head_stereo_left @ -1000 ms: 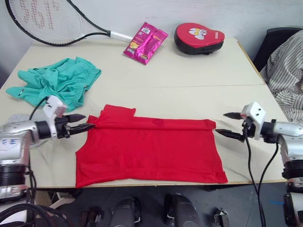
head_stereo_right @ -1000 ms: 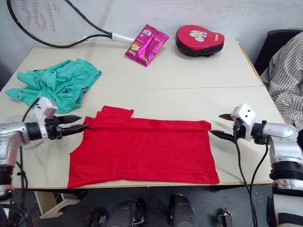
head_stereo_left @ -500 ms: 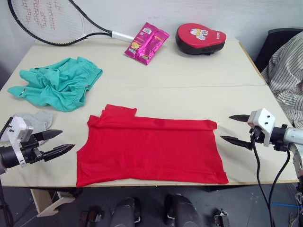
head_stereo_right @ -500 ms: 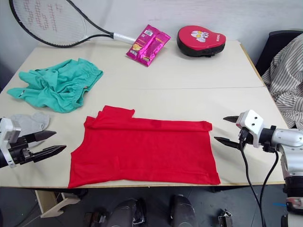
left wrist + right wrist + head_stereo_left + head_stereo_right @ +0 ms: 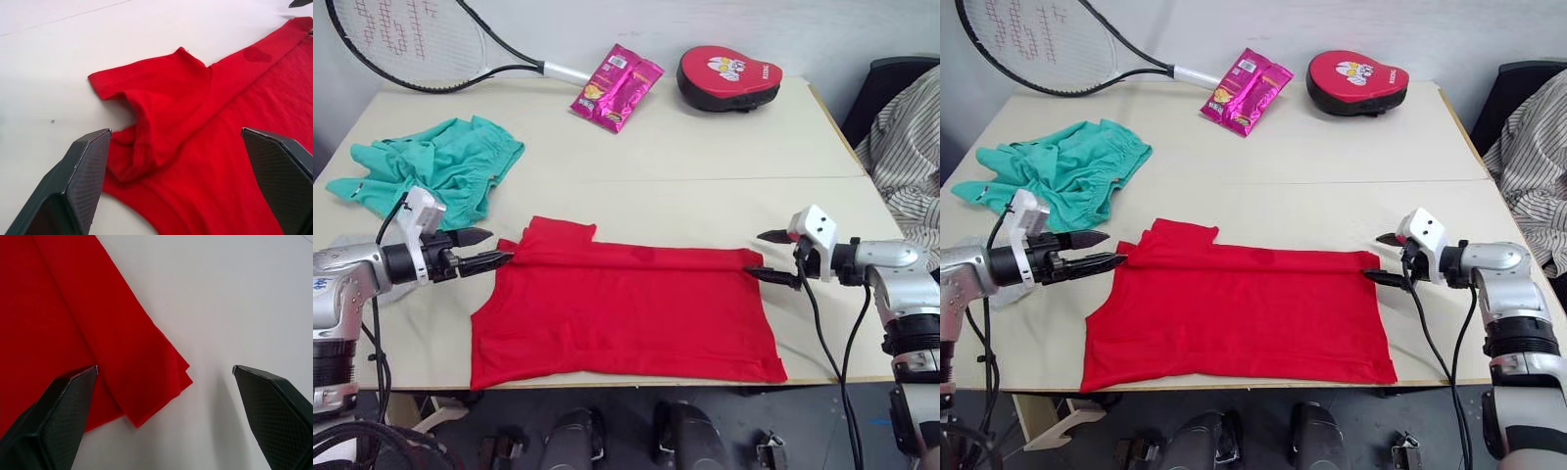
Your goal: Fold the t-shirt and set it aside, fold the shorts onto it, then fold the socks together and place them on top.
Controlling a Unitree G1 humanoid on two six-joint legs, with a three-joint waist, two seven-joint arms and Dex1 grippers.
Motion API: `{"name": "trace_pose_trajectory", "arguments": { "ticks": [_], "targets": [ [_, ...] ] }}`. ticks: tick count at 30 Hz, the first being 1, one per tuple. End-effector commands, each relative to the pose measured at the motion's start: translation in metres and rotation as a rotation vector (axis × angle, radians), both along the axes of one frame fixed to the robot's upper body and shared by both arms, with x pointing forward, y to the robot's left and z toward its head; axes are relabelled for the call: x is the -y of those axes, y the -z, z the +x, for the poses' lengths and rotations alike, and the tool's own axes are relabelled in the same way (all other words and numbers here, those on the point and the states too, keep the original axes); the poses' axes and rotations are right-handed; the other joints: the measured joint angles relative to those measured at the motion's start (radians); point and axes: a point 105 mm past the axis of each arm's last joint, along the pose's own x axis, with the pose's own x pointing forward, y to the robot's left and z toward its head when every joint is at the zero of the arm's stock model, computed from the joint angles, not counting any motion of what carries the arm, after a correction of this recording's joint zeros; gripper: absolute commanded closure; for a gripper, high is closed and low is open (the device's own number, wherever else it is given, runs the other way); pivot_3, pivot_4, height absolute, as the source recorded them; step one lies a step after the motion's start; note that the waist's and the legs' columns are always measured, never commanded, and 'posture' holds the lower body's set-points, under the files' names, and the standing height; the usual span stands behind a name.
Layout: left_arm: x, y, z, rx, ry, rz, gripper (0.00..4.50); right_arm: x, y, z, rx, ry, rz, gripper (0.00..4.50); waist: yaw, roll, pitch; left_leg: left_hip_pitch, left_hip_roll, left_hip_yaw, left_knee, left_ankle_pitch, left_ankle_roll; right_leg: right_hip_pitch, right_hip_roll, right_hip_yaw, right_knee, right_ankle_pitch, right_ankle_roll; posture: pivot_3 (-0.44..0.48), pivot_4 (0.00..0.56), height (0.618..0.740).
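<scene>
The t-shirt point(image 5: 626, 313) lies flat at the table's point(image 5: 705, 166) near edge. Left gripper point(image 5: 487, 249) and right gripper point(image 5: 766, 257) flank it, fingers parted. The shorts point(image 5: 435, 171) sit crumpled near the left edge.

T-shirt point(image 5: 626, 313): matt red cloth, smooth, soft folds at sleeve. Shorts point(image 5: 435, 174): thin teal cloth, crumpled (gathered waistband). Table point(image 5: 705, 157): smooth matt cream top, laminate-looking. Gripper fingers point(image 5: 78, 191): black, fine woven-grid texture, slight sheen. Snack packet point(image 5: 617, 86): glossy pink foil. Punch pad point(image 5: 728, 76): shiny red leather-like skin. Racket point(image 5: 421, 44): glossy dark frame.
</scene>
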Motion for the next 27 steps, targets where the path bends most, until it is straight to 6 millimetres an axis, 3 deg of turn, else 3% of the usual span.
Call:
{"name": "trace_pose_trajectory", "arguments": {
  "ticks": [1,11,18,27],
  "targets": [
    [-0.001,-0.009,0.001,0.032,0.009,-0.002,0.0,0.001,-0.011,0.003,0.04,-0.006,0.006,0.89,-0.002,0.0,0.0,0.0,0.0,0.0,0.0,0.0,0.0,0.0,0.0,0.0,0.0,0.0,0.0,0.0,0.15,0.74],
    [-0.001,-0.002,0.001,0.029,0.012,0.025,0.0,-0.003,-0.011,0.003,0.055,-0.033,0.028,4.44,0.002,0.0,0.0,0.001,0.001,0.0,0.003,0.0,0.0,0.0,0.0,0.002,-0.001,0.0,0.0,0.0,0.15,0.74],
    [0.0,-0.005,0.014,0.058,-0.01,0.029,0.0,-0.004,-0.012,0.0,0.054,-0.05,0.027,4.48,0.005,0.0,0.0,0.001,0.001,0.0,0.003,0.0,0.0,0.0,0.0,0.002,-0.001,0.0,0.0,0.0,0.15,0.74],
    [-0.001,0.005,0.079,-0.043,-0.223,0.001,0.0,-0.005,-0.007,-0.007,0.074,-0.07,-0.011,4.48,0.007,0.0,0.0,0.0,0.0,0.0,0.005,0.0,0.0,0.0,0.001,0.001,0.005,0.0,0.0,0.0,0.15,0.74]
  ]
}}
